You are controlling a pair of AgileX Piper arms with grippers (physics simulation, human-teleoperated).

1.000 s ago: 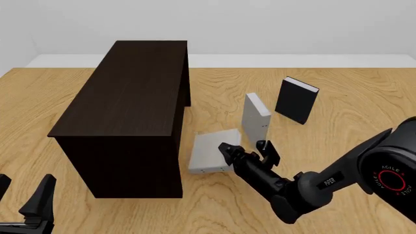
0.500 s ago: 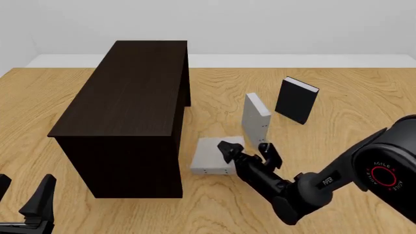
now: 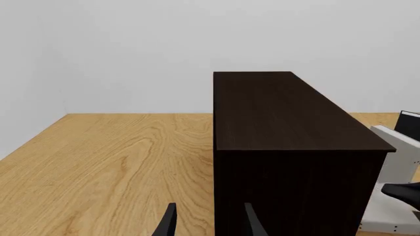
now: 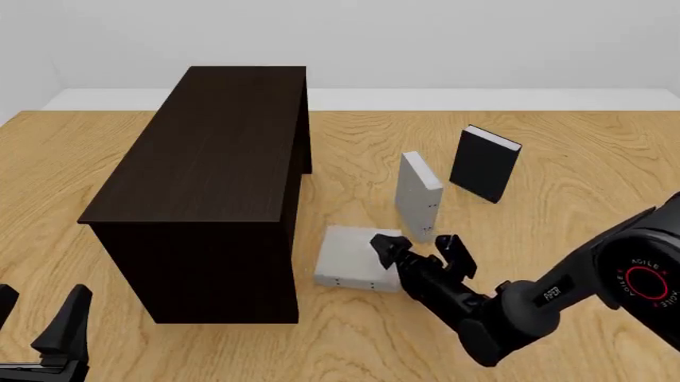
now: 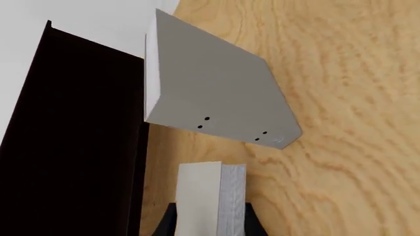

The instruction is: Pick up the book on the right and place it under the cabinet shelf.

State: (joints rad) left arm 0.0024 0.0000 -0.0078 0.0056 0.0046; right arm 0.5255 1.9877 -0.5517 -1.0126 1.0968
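Note:
The book (image 4: 351,259) is thin and light grey, and it lies flat on the table just right of the cabinet shelf (image 4: 212,159), a big, near-black box. My right gripper (image 4: 416,242) is at the book's right edge, its fingers set wide apart. In the right wrist view, the book (image 5: 211,191) shows white pages and a grey cover between those open fingers, with the cabinet shelf (image 5: 66,147) alongside. My left gripper (image 4: 41,309) hangs open and empty near the front left table edge, facing the cabinet shelf (image 3: 288,113).
A second, matching grey book (image 4: 418,195) stands upright just beyond my right gripper and fills the right wrist view (image 5: 217,83). A black book (image 4: 486,163) stands further back to the right. Bare wooden table (image 4: 574,159) surrounds them.
My right gripper has drawn back toward the near right. The book has dropped from a tilted pose to lying flat and shifted slightly with it. The left arm has not moved.

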